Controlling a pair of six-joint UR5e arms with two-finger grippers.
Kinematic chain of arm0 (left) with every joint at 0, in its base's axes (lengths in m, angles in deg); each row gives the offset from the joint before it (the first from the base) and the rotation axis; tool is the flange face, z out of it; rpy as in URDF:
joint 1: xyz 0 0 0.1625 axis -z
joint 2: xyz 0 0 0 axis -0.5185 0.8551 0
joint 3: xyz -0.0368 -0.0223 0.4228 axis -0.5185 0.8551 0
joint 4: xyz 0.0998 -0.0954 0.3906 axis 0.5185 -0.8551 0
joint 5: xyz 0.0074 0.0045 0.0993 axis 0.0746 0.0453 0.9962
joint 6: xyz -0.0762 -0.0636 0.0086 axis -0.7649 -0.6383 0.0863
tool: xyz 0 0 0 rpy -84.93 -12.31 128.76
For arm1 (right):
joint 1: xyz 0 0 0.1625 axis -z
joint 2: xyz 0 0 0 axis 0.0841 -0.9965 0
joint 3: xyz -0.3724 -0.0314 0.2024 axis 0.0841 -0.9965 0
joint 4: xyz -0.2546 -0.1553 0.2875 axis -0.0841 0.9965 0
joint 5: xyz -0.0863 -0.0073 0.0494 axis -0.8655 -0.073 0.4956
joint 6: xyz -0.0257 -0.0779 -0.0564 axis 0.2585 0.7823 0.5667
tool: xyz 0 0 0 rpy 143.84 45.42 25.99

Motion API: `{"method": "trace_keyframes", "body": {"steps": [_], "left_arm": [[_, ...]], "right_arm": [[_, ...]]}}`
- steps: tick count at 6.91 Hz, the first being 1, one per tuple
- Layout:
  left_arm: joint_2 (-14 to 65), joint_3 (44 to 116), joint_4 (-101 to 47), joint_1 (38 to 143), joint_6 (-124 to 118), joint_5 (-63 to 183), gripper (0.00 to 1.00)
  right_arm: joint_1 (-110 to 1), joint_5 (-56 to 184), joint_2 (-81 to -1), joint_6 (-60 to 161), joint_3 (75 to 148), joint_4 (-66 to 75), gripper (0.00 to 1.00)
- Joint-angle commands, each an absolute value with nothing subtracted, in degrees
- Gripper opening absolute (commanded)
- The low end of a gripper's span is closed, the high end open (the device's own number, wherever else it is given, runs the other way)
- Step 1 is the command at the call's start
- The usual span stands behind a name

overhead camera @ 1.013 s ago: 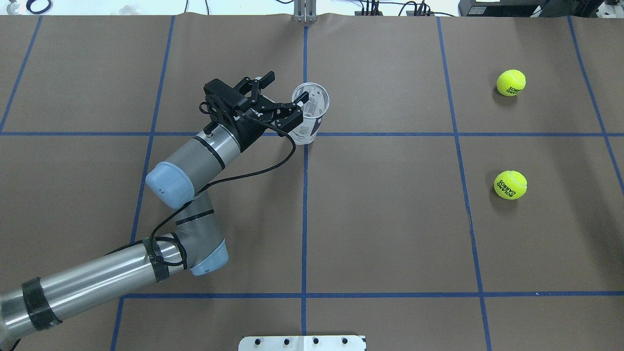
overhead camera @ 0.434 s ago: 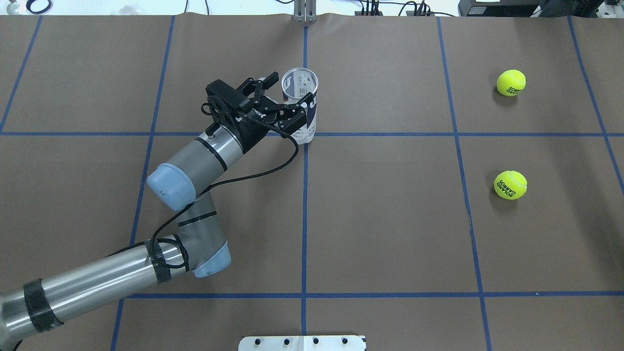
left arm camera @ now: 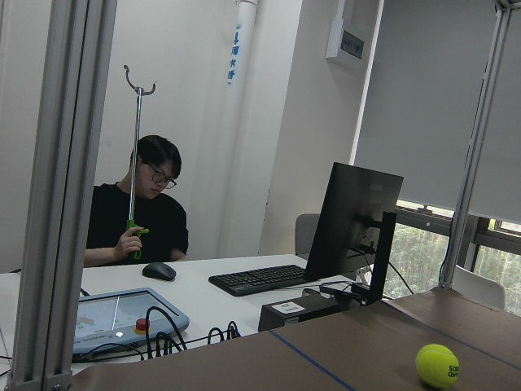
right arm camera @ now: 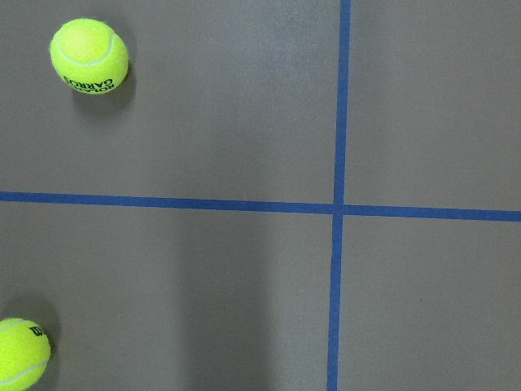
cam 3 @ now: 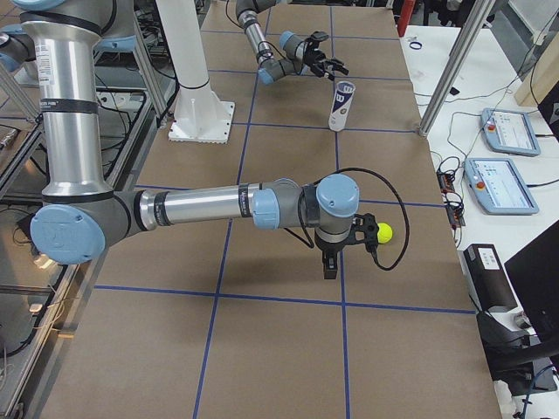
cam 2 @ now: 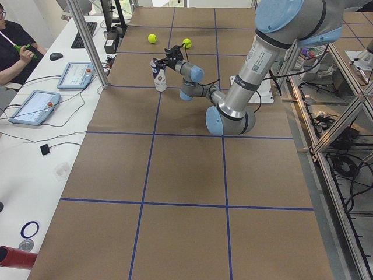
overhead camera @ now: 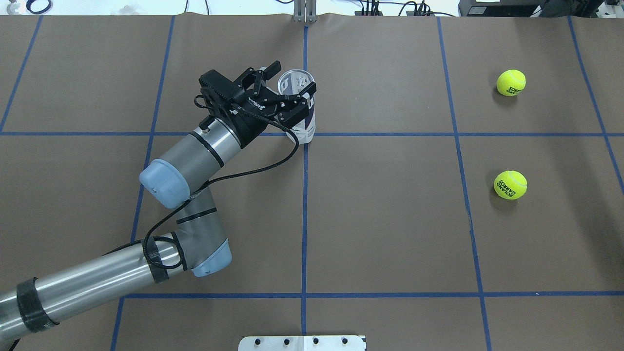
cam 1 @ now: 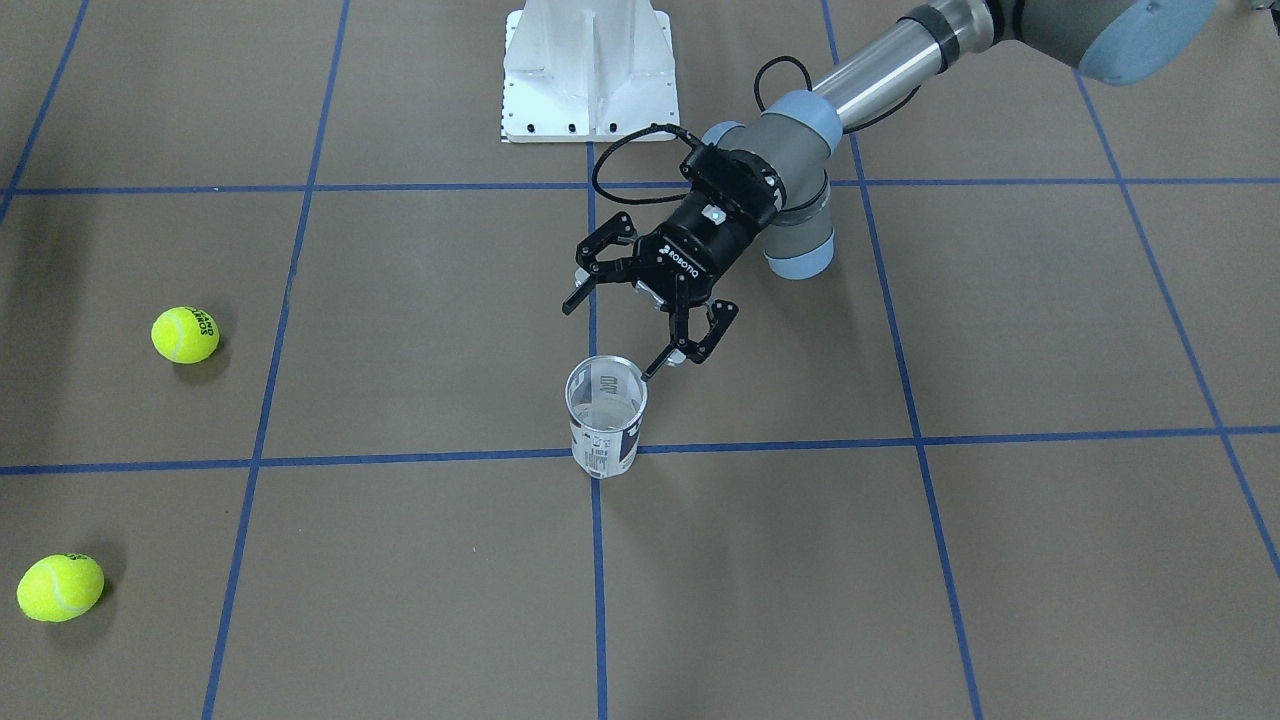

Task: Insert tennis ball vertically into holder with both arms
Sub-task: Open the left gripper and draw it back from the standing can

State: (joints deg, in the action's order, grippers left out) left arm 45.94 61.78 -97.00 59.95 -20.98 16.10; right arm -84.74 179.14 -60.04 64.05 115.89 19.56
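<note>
Left gripper (cam 1: 610, 342) hovers, jaws spread wide and clasping nothing, at the rim of the holder (cam 1: 606, 430). The clear can stands upright and empty on a blue tape line (cam 1: 760, 445) at mid-table. 1 tennis ball (cam 1: 185, 334) and a 2nd ball (cam 1: 60, 587) lie loose, well apart from it. The right gripper (cam 3: 330, 257) hangs over their side; its jaws are open. The step looks like leaving the can: next, move clear without tipping it.
</note>
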Motion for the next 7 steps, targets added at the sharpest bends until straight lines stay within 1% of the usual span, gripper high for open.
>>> {"method": "trace_keyframes", "body": {"steps": [1,2,4,5,6,7], "left_arm": [[38.9,71.3,-90.6,62.0,-20.9,15.0,0.99],[34.8,75.5,-87.0,63.0,-21.2,14.0,0.99],[28.3,75.9,-87.7,62.9,-21.1,13.7,0.99],[26.5,75.3,-87.6,62.6,-21.1,13.7,0.99],[26.5,75.1,-87.6,62.3,-21.1,13.7,0.99],[26.5,74.5,-87.6,62.3,-21.1,13.7,0.99]], "right_arm": [[-84.7,178.6,-60.2,63.1,116.4,19.7,0.99],[-84.2,178.8,-60.2,63.0,117.7,19.9,0.99],[-81.7,179.0,-60.2,61.5,117.8,20.1,0.99],[-79.4,179.8,-60.7,57.1,119.7,18.0,0.99],[-74.6,179.3,-60.9,52.8,121.4,14.8,0.99],[-69.0,178.5,-60.4,43.8,121.6,10.2,0.99]]}}
